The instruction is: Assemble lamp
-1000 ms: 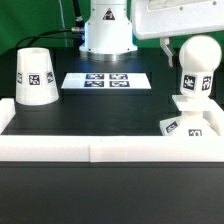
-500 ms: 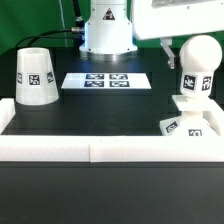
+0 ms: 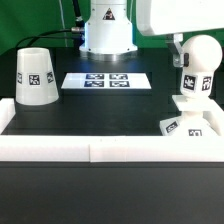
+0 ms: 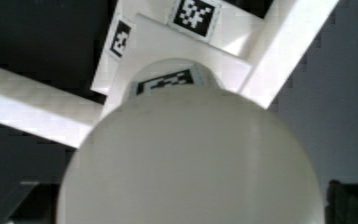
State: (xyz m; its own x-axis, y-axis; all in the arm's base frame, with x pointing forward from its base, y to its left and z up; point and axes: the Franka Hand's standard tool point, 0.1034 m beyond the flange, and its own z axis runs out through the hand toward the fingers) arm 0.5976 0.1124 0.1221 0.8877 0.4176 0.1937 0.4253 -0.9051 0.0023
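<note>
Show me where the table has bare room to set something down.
The widest bare patch of table lies between the marker board and the front rail, from the shade across to the base. A narrow gap separates shade and marker board. The exterior view's right is crowded: bulb, base and gripper.

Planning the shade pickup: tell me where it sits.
The shade stands on the exterior view's left, beside the marker board, apart from the bulb.
</note>
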